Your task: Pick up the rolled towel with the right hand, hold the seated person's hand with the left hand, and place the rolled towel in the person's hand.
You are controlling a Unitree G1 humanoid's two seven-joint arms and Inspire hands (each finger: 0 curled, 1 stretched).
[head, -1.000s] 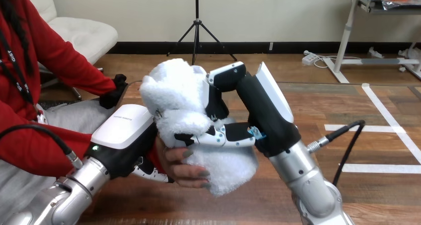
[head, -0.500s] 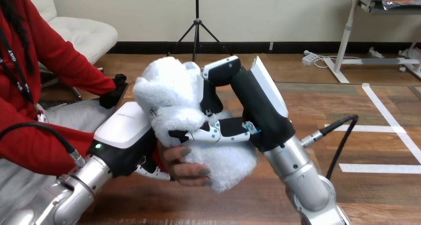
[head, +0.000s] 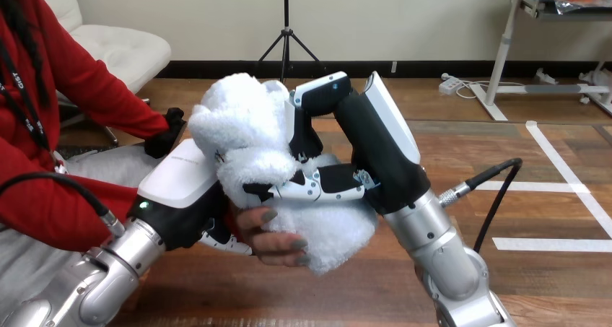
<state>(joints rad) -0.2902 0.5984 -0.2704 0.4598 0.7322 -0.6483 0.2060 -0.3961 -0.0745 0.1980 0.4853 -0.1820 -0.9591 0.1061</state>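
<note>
The fluffy white rolled towel stands tilted at the view's centre, its lower end resting in the person's hand. My right hand comes from the right with fingers and thumb curled round the towel's middle. The person's fingers curl up round the towel's underside. My left hand sits on the left, at the person's wrist, with its fingers under and round that wrist; only part of them shows below the white shell.
The wooden table stretches to the right of my arms. The person's red sleeve lies along the left, close to my left forearm. A black cable loops beside my right forearm.
My right hand and the towel have shifted a little up and left. The person's hand and my left hand have stayed almost in place.
</note>
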